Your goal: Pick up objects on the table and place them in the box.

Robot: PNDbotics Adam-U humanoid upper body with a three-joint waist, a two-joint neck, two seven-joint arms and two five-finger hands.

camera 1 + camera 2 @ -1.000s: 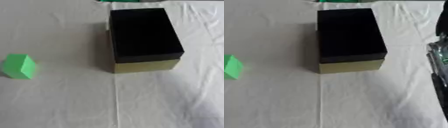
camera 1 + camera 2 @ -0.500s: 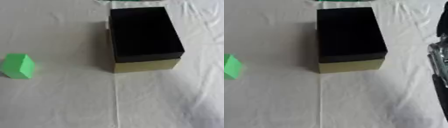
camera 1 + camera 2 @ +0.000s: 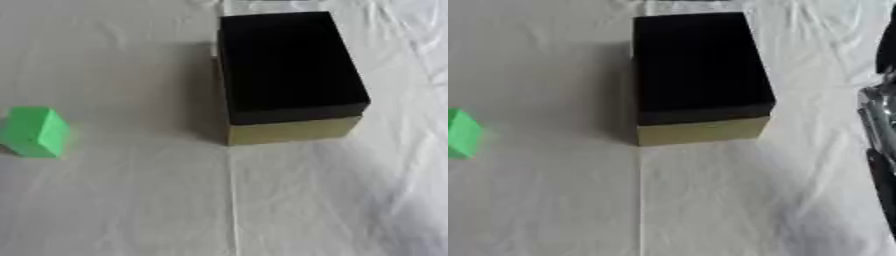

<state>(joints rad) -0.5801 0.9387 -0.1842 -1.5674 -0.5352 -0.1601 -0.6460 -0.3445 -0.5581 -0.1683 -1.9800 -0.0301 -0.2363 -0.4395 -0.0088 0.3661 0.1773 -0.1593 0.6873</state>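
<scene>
A green block point(image 3: 35, 132) lies on the white cloth at the far left, standing free. The box point(image 3: 289, 75) sits at the upper middle; it is rectangular, with a black inside and an olive-yellow front wall, and I see nothing in it. A black and silver part of my right arm or hand point(image 3: 880, 145) shows at the right edge of the right eye view, to the right of the box and apart from it. My left hand does not show in either view.
A wrinkled white cloth point(image 3: 262, 200) covers the table, with a crease running down from the box's front.
</scene>
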